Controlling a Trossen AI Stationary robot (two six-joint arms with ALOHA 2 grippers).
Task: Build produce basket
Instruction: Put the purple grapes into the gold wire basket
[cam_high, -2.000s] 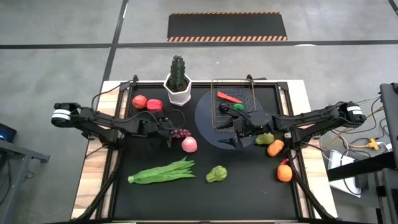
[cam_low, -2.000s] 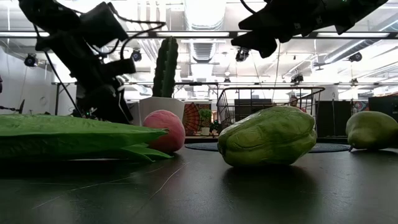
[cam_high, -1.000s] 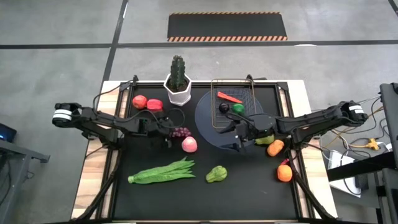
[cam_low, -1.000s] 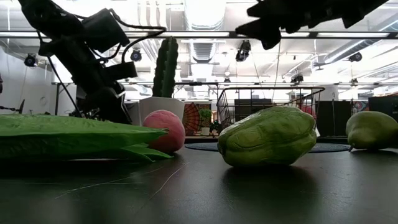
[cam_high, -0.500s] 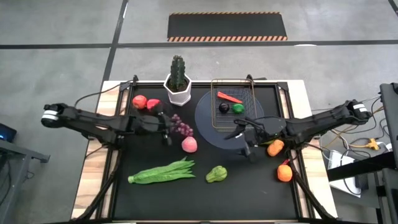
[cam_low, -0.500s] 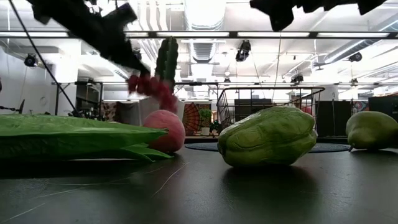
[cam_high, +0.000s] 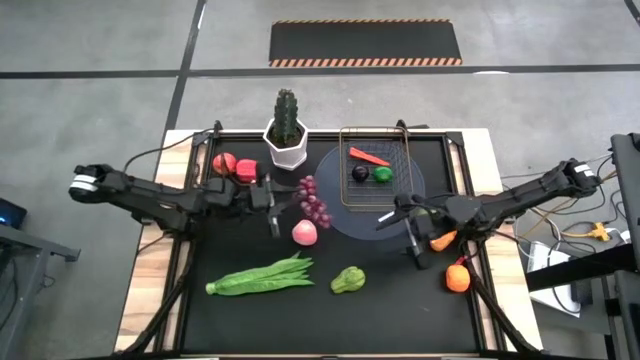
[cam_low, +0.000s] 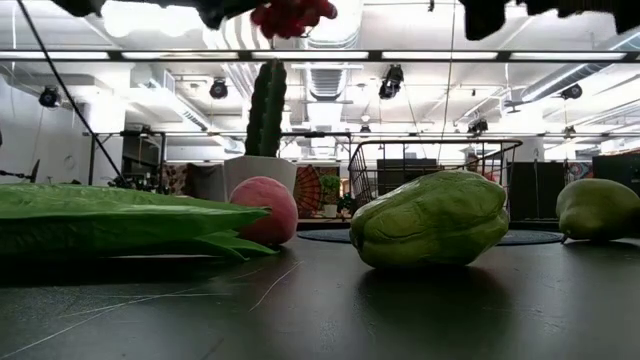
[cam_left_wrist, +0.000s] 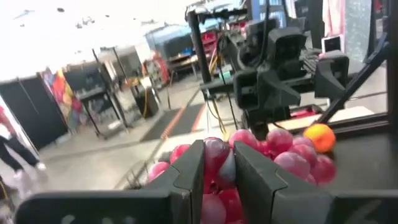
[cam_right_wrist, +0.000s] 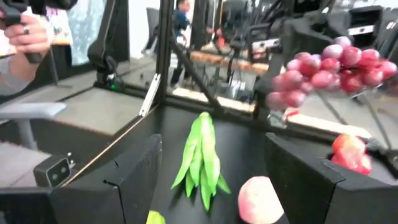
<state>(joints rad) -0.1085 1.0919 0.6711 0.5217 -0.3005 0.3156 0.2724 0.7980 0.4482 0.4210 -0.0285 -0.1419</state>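
The black counter (cam_high: 250, 310) carries the wire basket (cam_high: 375, 165) near its far edge, on a grey plate (cam_high: 340, 215). The left jaws (cam_high: 285, 205) clamp purple grapes (cam_high: 314, 200) in the air above the peach (cam_high: 304, 233). The right jaws (cam_high: 400, 235) hang open near the plate's edge.

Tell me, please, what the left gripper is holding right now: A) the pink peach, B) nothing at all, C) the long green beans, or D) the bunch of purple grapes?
D: the left gripper is shut on the grapes, lifted clear of the table; the peach and green beans lie on the mat.
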